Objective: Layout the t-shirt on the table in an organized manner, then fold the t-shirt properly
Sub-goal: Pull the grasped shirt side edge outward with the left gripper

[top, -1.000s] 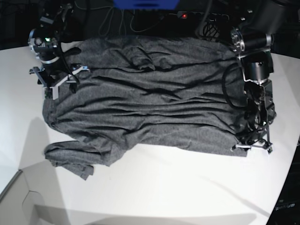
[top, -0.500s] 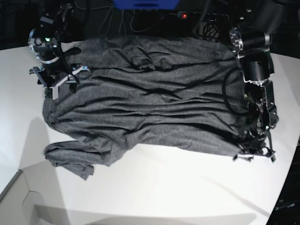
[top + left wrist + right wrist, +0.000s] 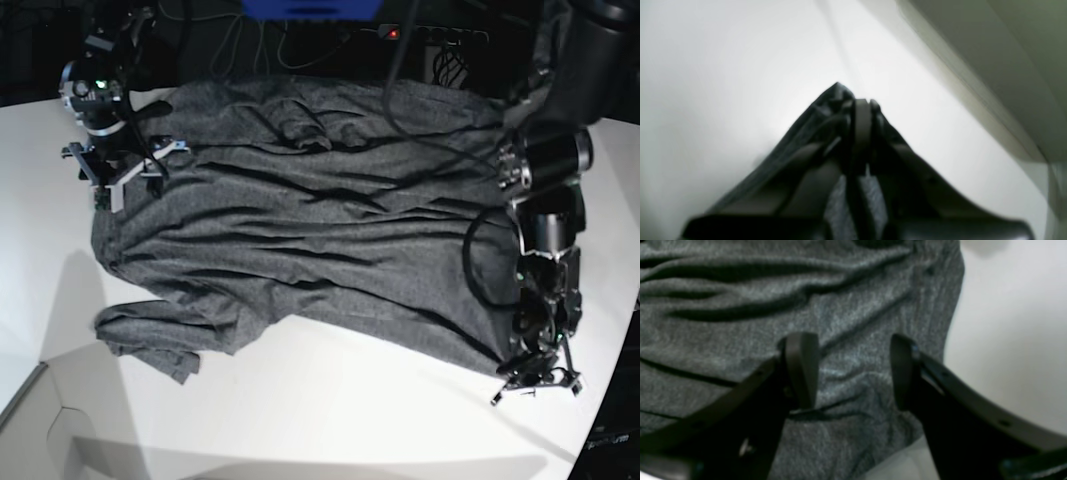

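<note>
The t-shirt point(image 3: 300, 230) sprawls across the table point(image 3: 330, 420). At lower right the left gripper point(image 3: 533, 378) pinches its corner (jaws tight on fabric); at upper left the right gripper point(image 3: 853, 373) hovers wide above cloth.

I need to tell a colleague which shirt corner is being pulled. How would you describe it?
On the white table, the grey t-shirt lies spread wide. Follow its near edge toward the left gripper: the corner pinched there is stretched to a point, while the right gripper hangs open.
</note>
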